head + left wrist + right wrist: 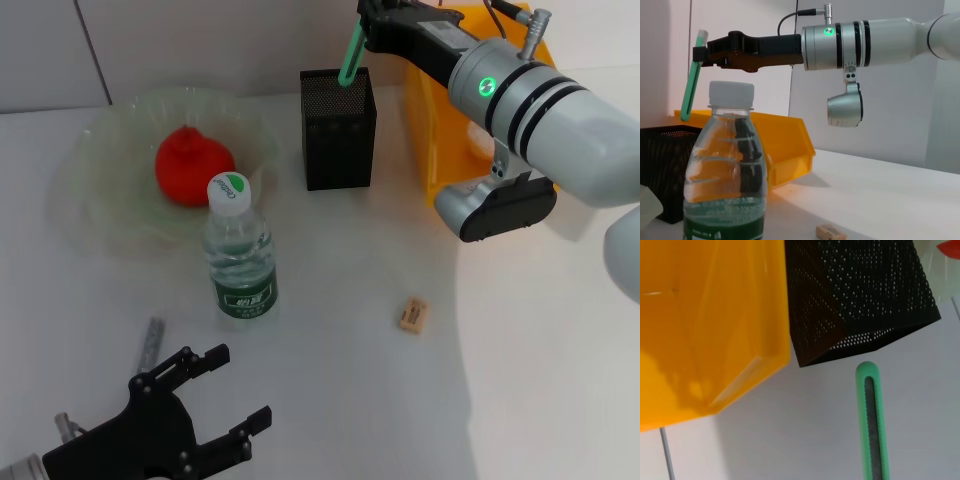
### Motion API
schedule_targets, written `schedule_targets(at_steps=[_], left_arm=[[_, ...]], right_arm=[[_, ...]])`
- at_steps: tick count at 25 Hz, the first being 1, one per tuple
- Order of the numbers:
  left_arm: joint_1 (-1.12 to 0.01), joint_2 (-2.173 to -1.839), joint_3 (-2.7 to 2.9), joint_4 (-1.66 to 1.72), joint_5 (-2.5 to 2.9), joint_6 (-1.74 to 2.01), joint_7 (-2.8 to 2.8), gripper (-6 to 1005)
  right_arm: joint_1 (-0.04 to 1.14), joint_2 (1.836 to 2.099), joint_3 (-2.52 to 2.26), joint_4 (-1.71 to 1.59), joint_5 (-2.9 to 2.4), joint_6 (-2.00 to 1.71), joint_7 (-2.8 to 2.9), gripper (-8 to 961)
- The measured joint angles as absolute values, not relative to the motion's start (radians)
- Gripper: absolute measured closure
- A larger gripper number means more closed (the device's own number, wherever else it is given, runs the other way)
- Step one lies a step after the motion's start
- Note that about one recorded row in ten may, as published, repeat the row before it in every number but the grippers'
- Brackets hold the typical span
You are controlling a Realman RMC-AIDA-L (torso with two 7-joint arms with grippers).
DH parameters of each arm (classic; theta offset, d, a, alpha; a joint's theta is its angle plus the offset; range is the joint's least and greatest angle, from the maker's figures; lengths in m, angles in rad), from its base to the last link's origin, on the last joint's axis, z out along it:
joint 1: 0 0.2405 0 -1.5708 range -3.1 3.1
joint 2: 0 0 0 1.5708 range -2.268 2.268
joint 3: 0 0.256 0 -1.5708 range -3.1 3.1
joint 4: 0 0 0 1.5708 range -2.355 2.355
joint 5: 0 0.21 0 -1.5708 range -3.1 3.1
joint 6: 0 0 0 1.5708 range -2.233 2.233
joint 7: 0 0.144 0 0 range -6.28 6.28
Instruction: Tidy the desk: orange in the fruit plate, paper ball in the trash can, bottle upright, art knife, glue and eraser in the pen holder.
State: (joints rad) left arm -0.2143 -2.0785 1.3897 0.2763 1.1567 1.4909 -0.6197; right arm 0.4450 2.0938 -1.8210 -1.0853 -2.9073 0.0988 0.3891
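White worktop (330,400), my right end effector (362,38) pinching green art knife (349,58) over pen holder (339,130), left end effector (232,388) spread near upright bottle (240,250)

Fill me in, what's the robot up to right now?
Desk tidy, partway through. The right gripper holds a slim green art knife over the square black mesh pen holder, about to drop it in. The left gripper hangs open low at the near edge. The orange-red fruit already sits in the pale green ruffled bowl, and the clear green-labelled bottle stands upright. The small tan eraser lies loose on the white table.
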Motion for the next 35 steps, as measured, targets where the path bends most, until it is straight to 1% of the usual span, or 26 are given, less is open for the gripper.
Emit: schedule_targets(at_steps=[7, 21, 27, 30, 32, 35], left_arm=[[-0.216, -2.078, 1.390, 0.276, 1.156, 1.490, -0.619, 186], [-0.218, -2.079, 1.390, 0.276, 1.155, 1.494, -0.627, 186], [-0.218, -2.078, 1.390, 0.276, 1.155, 1.503, -0.627, 186], [-0.216, -2.077, 1.390, 0.276, 1.155, 1.511, -0.627, 186], [-0.214, -2.075, 1.390, 0.276, 1.155, 1.516, -0.627, 186], [-0.212, -2.073, 1.390, 0.276, 1.155, 1.519, -0.627, 186]], right_arm=[[0.468, 2.094, -1.822, -1.041, -2.901, 0.122, 0.383, 717], [0.469, 2.094, -1.836, -1.012, -2.873, 0.145, 0.380, 712], [0.453, 2.094, -1.845, -1.039, -2.787, 0.153, 0.359, 632], [0.443, 2.094, -1.845, -1.074, -2.708, 0.123, 0.336, 504], [0.428, 2.094, -1.828, -1.146, -2.544, 0.026, 0.286, 418], [0.410, 2.094, -1.798, -1.215, -2.412, -0.058, 0.269, 380]])
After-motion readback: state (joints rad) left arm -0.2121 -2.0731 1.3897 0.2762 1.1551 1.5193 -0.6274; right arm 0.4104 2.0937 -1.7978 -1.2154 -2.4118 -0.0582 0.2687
